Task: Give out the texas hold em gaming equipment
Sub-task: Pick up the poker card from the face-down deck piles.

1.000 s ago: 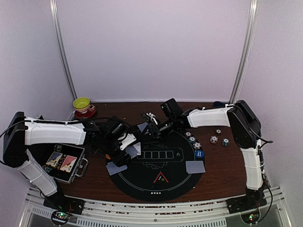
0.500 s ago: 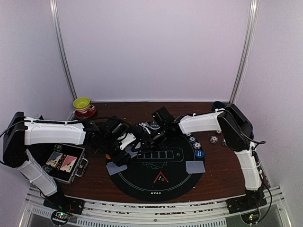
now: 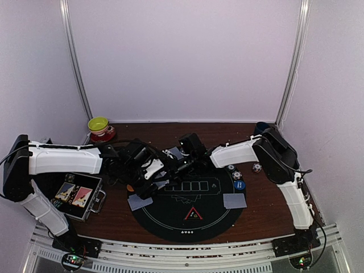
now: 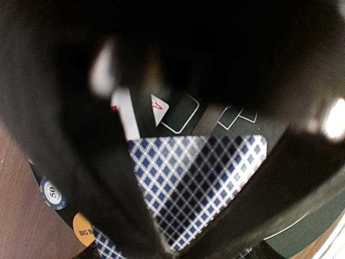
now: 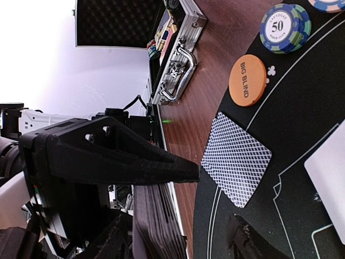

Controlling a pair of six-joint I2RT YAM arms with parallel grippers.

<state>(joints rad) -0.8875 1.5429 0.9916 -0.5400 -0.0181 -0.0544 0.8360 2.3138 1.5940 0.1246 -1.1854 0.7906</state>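
My left gripper (image 3: 154,173) is shut on a deck of checkered blue-backed cards (image 4: 194,183) above the left part of the black round mat (image 3: 193,224). My right gripper (image 3: 177,163) has reached over to it. In the right wrist view its jaws stand apart (image 5: 215,200) with the deck's edge (image 5: 156,226) between them. Single cards lie face down at the mat's left (image 3: 140,202) and right (image 3: 235,200). The left one also shows in the right wrist view (image 5: 235,159), next to an orange BIG BLIND button (image 5: 247,80) and a chip stack (image 5: 285,28). A red triangle marker (image 3: 193,214) lies near the front.
Chips (image 3: 237,174) and a blue disc (image 3: 239,185) lie at the mat's right edge, with loose chips (image 3: 257,166) beyond on the wood. An open metal case (image 3: 79,196) sits front left. A yellow-green bowl (image 3: 98,124) stands back left, a dark mug (image 3: 260,126) back right.
My right arm has swung left across the mat until its gripper meets the deck in my left gripper. The left arm has barely moved.
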